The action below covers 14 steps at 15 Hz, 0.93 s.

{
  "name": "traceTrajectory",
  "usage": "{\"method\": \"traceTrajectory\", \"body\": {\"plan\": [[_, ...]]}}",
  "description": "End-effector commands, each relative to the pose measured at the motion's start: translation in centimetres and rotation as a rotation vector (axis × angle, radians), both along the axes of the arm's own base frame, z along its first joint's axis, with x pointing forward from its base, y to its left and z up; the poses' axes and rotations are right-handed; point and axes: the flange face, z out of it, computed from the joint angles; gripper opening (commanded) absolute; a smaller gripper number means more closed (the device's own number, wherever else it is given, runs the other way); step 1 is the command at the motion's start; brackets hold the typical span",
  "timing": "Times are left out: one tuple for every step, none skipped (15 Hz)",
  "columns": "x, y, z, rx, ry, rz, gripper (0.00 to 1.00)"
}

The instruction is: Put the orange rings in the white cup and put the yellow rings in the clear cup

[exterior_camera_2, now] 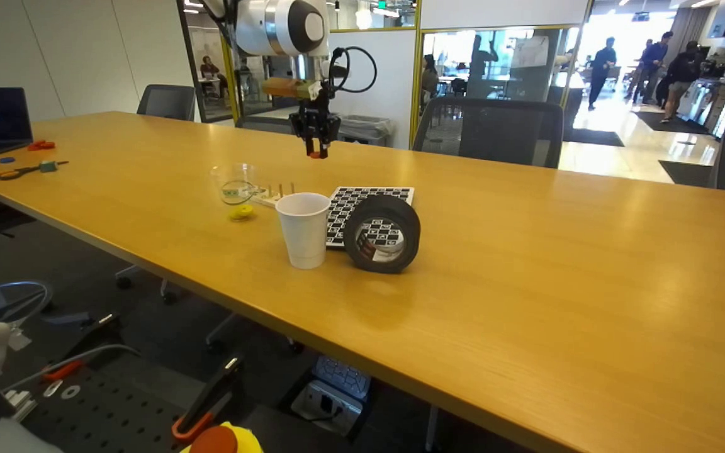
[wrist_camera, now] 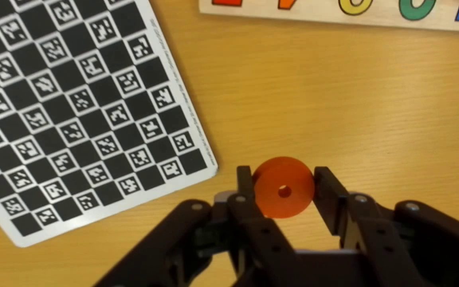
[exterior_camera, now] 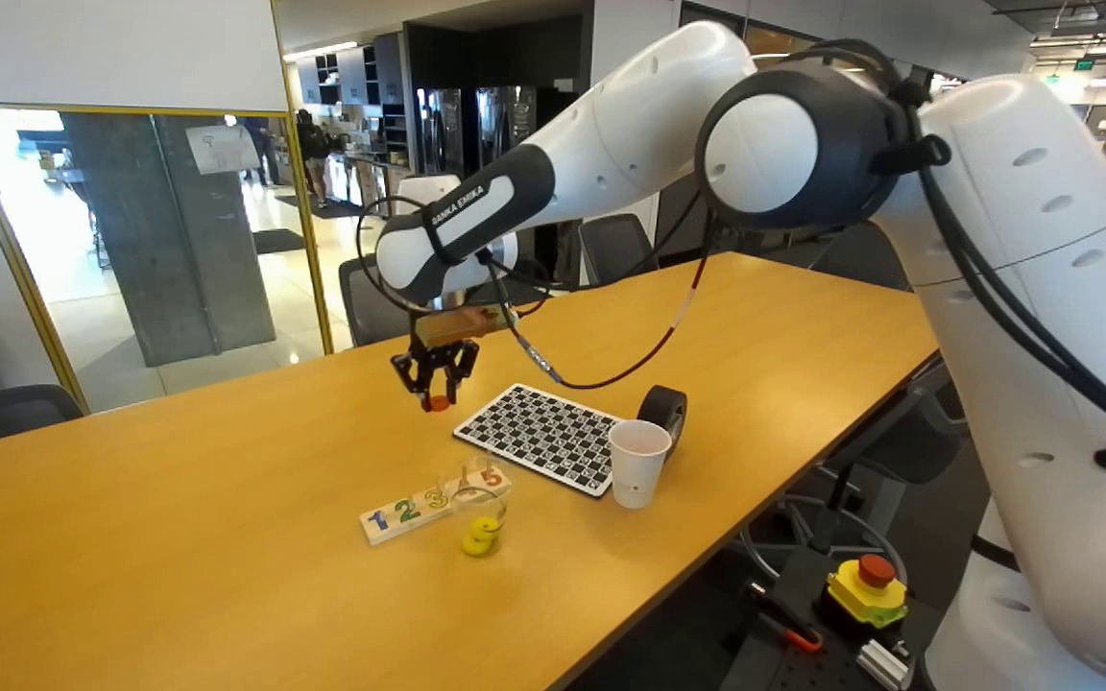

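From left to right I see first the number board [exterior_camera: 404, 518], which lies on the desk [exterior_camera: 179, 547]. In the air above hangs the hand [exterior_camera: 439, 401], clamped on one orange ring [wrist_camera: 283, 171], which it holds only by the edge. If this pinch becomes loose, I think the ring would turn and fall on the desk. Next is the clear cup [exterior_camera: 483, 509], just beside the board; the yellow rings [exterior_camera: 480, 537] seem to lie at its bottom (I cannot count them). It looks light, so a low pass of the hand could tip it. Then comes the checkered mat [exterior_camera: 539, 437], and near its corner the upright white cup [exterior_camera: 637, 470], whose bottom inside is hidden from me. Here I see the biggest risk: released off-centre, the ring would strike the rim and roll away. Last, the tape roll [exterior_camera: 661, 408] stands on edge just beside this cup; a hand opening wide and too low could push one against the other.
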Motion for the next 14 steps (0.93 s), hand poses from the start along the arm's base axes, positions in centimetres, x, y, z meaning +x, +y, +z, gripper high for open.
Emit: {"method": "traceTrajectory", "body": {"plan": [[-5.8, -2.4, 2.8, 0.030, 0.042, -0.024, 0.18], [-7.2, -3.1, 3.1, 0.032, 0.053, -0.041, 0.18], [-8.5, -4.0, 3.3, 0.036, 0.056, -0.070, 0.18], [-9.9, -4.8, 3.5, 0.040, 0.064, -0.089, 0.18], [-11.4, -5.7, 3.6, 0.046, 0.071, -0.120, 0.18], [-12.9, -6.7, 3.7, 0.054, 0.077, -0.154, 0.18], [-14.5, -7.6, 3.9, 0.061, 0.082, -0.179, 0.18], [-16.1, -8.6, 4.0, 0.064, 0.082, -0.209, 0.18], [-17.8, -9.7, 4.2, 0.071, 0.084, -0.242, 0.18], [-19.5, -10.6, 4.3, 0.076, 0.088, -0.273, 0.18], [-21.3, -11.6, 4.4, 0.082, 0.092, -0.296, 0.18], [-23.1, -12.6, 4.5, 0.086, 0.097, -0.318, 0.18], [-24.7, -13.4, 4.6, 0.090, 0.103, -0.335, 0.18], [-25.9, -14.0, 4.5, 0.096, 0.107, -0.351, 0.18]]}}
